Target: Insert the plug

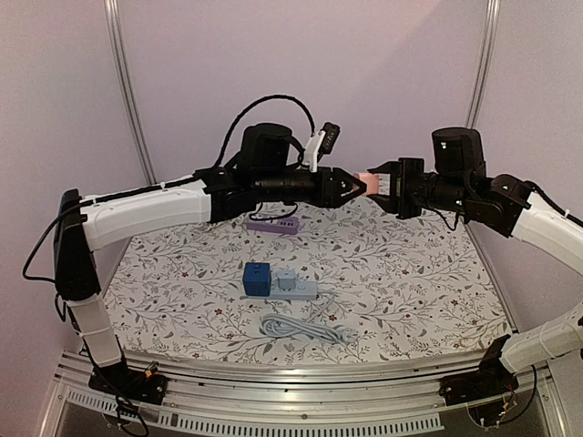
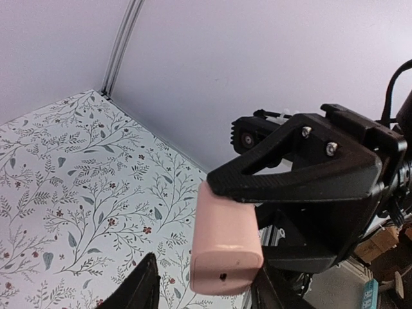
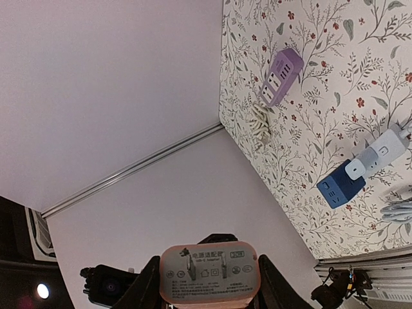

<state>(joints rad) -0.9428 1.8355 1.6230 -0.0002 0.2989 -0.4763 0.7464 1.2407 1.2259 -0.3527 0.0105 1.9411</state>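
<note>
Well above the counter (image 1: 410,273), the pink plug (image 1: 363,179) sat clamped in your right jaws, its long axis level and aimed at your left jaws. Those straddled its free end, part-open, with a gap showing on one side. The power strip (image 1: 308,291) lay well below both.

The pale pink rounded plug (image 1: 362,179) is held level in mid-air, prongs on its labelled face.
</note>
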